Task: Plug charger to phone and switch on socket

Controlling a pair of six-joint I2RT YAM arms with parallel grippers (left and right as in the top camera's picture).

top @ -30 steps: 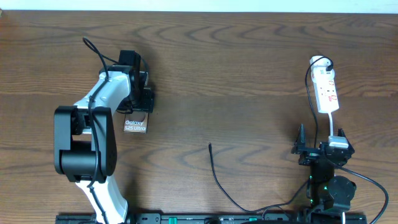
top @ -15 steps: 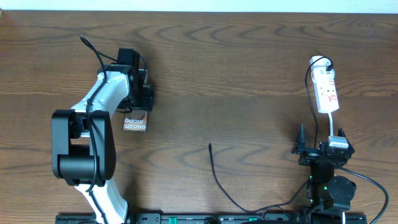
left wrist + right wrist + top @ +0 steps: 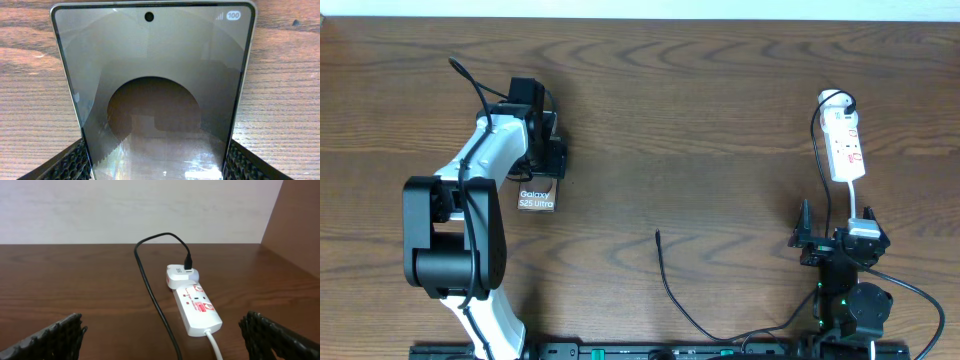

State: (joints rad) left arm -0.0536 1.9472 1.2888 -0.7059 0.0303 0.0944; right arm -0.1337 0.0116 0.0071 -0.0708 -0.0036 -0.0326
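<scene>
The phone (image 3: 537, 198) lies on the wooden table at the left, its "Galaxy S25 Ultra" lettering showing below my left gripper (image 3: 544, 160). In the left wrist view the phone (image 3: 150, 75) fills the frame, and my left gripper (image 3: 155, 167) has a finger pressed on each long edge. The charger cable (image 3: 670, 285) lies loose at the front centre, with its plug tip (image 3: 657, 234) pointing away from me. The socket (image 3: 845, 145) lies at the far right, and it also shows in the right wrist view (image 3: 197, 307). My right gripper (image 3: 840, 242) is open and empty, well short of the socket.
A white adapter (image 3: 179, 274) sits plugged in the socket's far end, with the black cable (image 3: 150, 290) looping from it toward me. The socket's white lead (image 3: 215, 345) runs toward my right gripper (image 3: 162, 332). A wall rises behind the table.
My left arm shifted slightly and the phone moved a little with it a second ago. Since half a second ago nothing has moved. The right arm is still.
</scene>
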